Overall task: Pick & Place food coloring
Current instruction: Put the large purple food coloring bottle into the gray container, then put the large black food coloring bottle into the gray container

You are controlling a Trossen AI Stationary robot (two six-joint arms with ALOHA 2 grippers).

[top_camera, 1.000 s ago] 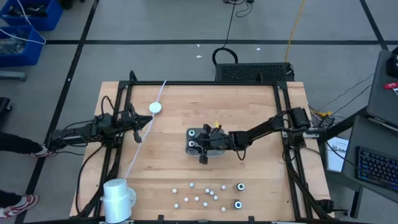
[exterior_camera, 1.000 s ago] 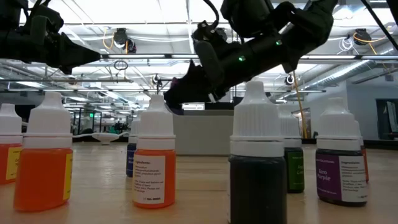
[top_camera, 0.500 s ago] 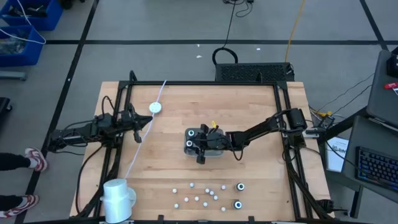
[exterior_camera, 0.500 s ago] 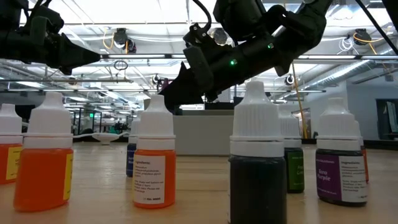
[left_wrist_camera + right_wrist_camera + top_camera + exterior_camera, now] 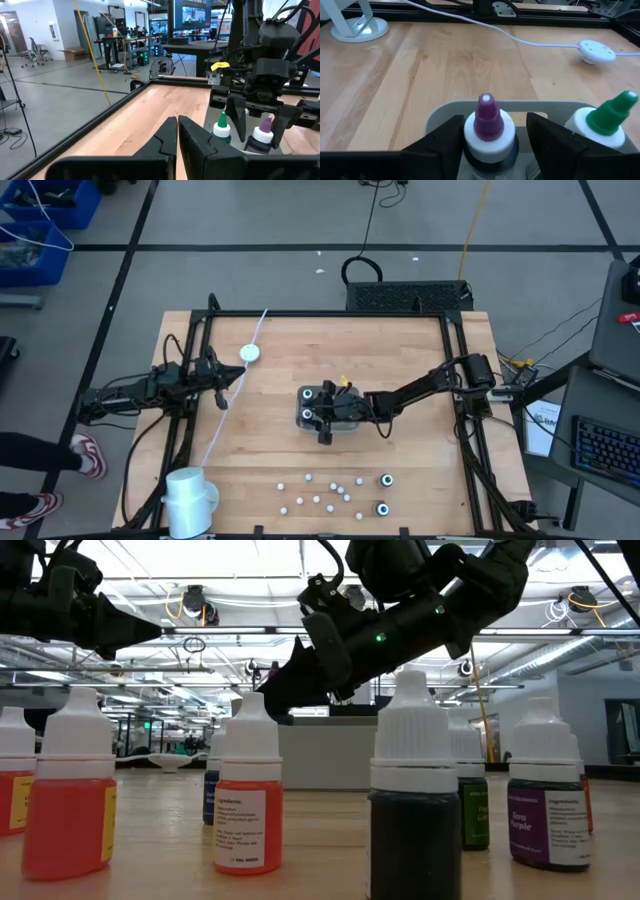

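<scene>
A grey tray (image 5: 352, 426) sits mid-table with two food coloring bottles standing in it: a purple-tipped one (image 5: 487, 125) and a green-tipped one (image 5: 607, 122). My right gripper (image 5: 490, 145) reaches over the tray from the table's right. It is open, one finger on each side of the purple-tipped bottle (image 5: 260, 137). Two more dark bottles (image 5: 385, 479) (image 5: 381, 508) stand on the table near its near edge. My left gripper (image 5: 177, 132) is shut and empty, hovering over the table's left part (image 5: 220, 388). My right gripper has its fingers (image 5: 445, 142) level beside the purple-tipped bottle's white shoulder (image 5: 470, 135), and the bottle stands upright in the tray. A strip of tray shows between the bottle and the other finger. I cannot tell whether the nearer finger touches.
Several small white-capped bottles (image 5: 320, 492) stand along the near edge, filling the low view's front (image 5: 245, 800). A white cable with a round puck (image 5: 250, 352) crosses the left part. A white cylinder (image 5: 190, 498) stands at the near left corner. A person's shoe (image 5: 88, 455) shows beside the table.
My right gripper has edged a little toward the table's left over the tray and then held there. The two bottles in the tray have stayed where they were. The person's foot beside the table has shifted.
</scene>
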